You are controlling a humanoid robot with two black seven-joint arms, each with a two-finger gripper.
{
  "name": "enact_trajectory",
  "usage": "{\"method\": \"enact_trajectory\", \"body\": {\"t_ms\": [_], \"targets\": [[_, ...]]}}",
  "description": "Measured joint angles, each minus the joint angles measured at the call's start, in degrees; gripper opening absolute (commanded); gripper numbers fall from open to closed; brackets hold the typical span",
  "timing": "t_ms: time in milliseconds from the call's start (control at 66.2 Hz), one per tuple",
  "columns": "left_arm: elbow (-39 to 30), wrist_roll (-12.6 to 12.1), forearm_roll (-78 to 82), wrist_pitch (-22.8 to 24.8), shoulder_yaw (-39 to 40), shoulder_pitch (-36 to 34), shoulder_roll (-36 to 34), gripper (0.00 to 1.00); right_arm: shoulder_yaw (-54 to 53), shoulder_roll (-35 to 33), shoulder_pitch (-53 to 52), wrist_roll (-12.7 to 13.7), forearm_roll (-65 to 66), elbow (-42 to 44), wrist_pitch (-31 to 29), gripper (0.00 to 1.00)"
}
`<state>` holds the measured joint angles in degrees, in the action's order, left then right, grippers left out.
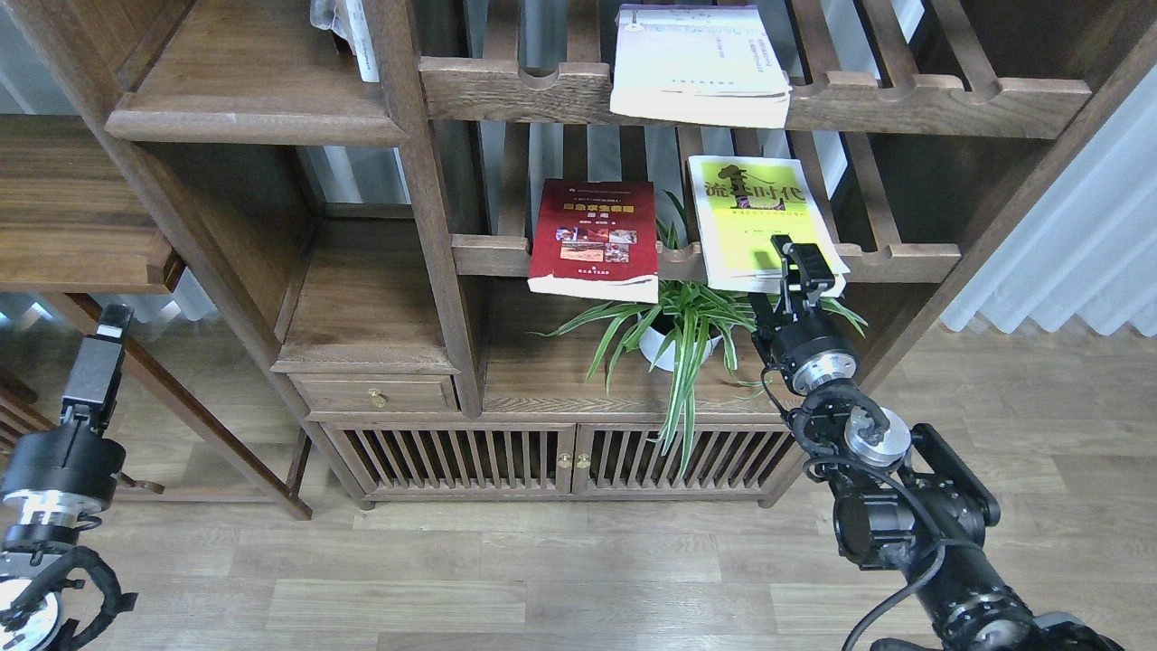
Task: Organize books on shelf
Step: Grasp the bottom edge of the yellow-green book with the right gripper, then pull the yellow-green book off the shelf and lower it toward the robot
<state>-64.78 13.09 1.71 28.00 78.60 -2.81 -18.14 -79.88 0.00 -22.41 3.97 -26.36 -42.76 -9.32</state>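
Three books lie on the slatted racks of the bookcase. The white-lavender book (696,63) rests on the upper rack. On the lower rack lie the dark red book (592,235) and, to its right, the lime-yellow book (755,212). My right gripper (798,262) is at the lime-yellow book's front edge and overlaps its lower right corner; its fingers cannot be told apart. The solid plank shelf (253,122) sits at the upper left, with a white item at its right end. My left gripper (108,325) hangs low at the far left, away from the books, seen narrow and dark.
A potted spider plant (678,330) stands under the lower rack, just left of my right wrist. Below it are a small drawer (375,395) and slatted cabinet doors (560,461). A white curtain (1076,253) hangs at the right. Wooden floor lies in front.
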Motion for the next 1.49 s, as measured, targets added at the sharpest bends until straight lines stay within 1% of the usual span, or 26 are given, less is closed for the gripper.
{"method": "enact_trajectory", "body": {"t_ms": [181, 347, 513, 544, 559, 664, 815, 876, 891, 1299, 1344, 1419, 1495], "targets": [[-0.1, 0.0, 0.0, 0.0, 0.9, 0.0, -0.7, 1.0, -0.3, 0.0, 0.0, -0.1, -0.1, 1.0, 0.0, 0.61], [-0.1, 0.1, 0.0, 0.0, 1.3, 0.1, -0.9, 1.0, -0.4, 0.0, -0.6, -0.7, -0.1, 2.0, 0.0, 0.52], [-0.1, 0.1, 0.0, 0.0, 1.3, 0.1, -0.9, 1.0, -0.4, 0.0, -1.3, -1.9, -0.1, 2.3, 0.0, 0.37], [-0.1, 0.1, 0.0, 0.0, 1.4, 0.1, -1.0, 1.0, -0.4, 0.0, -1.4, -2.0, -0.1, 2.3, -0.1, 0.32], [-0.1, 0.1, 0.0, 0.0, 1.4, 0.1, -1.0, 1.0, -0.4, 0.0, -1.4, -2.0, -0.1, 2.3, -0.2, 0.27], [-0.1, 0.1, 0.0, 0.0, 1.7, 0.1, -1.1, 1.0, -0.4, 0.0, -1.5, -2.1, -0.1, 2.3, -0.6, 0.23], [-0.1, 0.1, 0.0, 0.0, 1.8, 0.1, -1.1, 1.0, -0.1, 0.0, -1.4, -2.2, -0.3, 2.3, -0.9, 0.15], [-0.1, 0.2, 0.0, 0.0, 2.0, 0.1, -1.1, 1.0, 0.0, 0.0, -1.3, -2.2, -0.3, 2.3, -1.4, 0.08], [-0.1, 0.2, 0.0, 0.0, 2.1, 0.1, -1.1, 1.0, 0.0, 0.0, -1.3, -2.2, -0.4, 2.3, -1.6, 0.05], [-0.1, 0.3, -0.1, 0.0, 2.8, 0.3, -1.1, 1.0, 0.4, 0.0, -0.7, -2.1, -2.3, 0.7, -11.9, 0.03], [-0.1, 0.3, -0.2, 0.0, 2.8, 0.3, -1.1, 1.0, 0.4, 0.0, 0.8, -2.1, -3.6, -1.3, -15.0, 0.03], [0.0, 0.3, -0.2, 0.0, 2.8, 0.3, -1.1, 1.0, 0.4, 0.0, 3.1, -2.1, -4.7, -4.5, -17.3, 0.03], [0.0, 0.4, -0.2, 0.0, 2.8, 0.3, -1.1, 1.0, 0.2, 0.0, 5.7, -2.3, -5.9, -8.1, -18.3, 0.03]]}}
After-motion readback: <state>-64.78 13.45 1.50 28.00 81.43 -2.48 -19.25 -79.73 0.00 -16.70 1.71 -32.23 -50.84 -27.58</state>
